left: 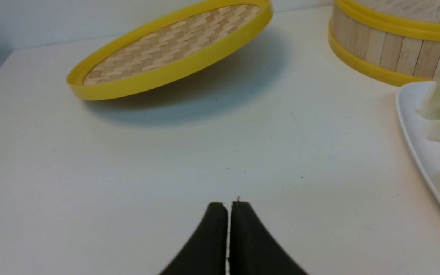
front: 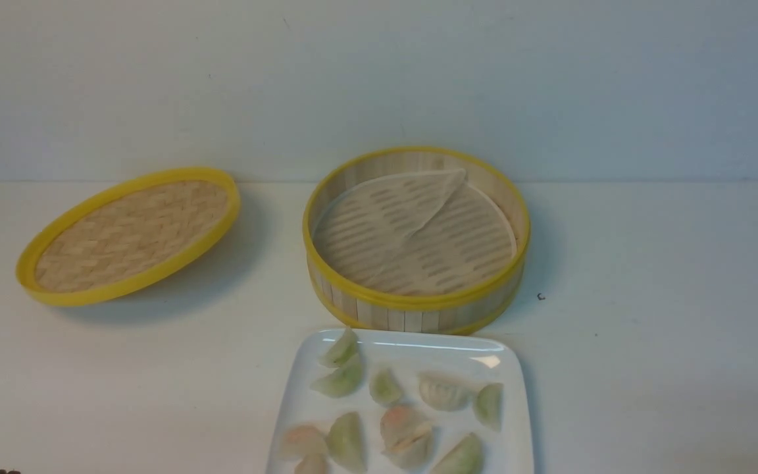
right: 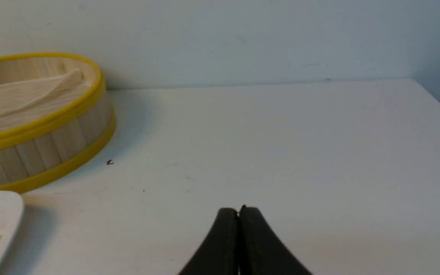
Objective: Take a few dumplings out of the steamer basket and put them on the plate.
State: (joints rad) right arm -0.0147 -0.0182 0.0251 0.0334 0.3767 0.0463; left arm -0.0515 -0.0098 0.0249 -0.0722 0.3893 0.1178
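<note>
Three pinkish dumplings (front: 405, 428) lie on the plate (front: 297, 385) among green ones; the basket (front: 416, 309) holds only its liner (front: 412, 227).
Both tools are pressed fully together and hold nothing: the left tool (left: 228, 208) hangs over bare worktop (left: 166, 160) between lid (left: 170, 46) and plate, the right tool (right: 239, 214) over bare worktop well right of the basket. The plate sits just in front of the basket, and the liner is folded over.
</note>
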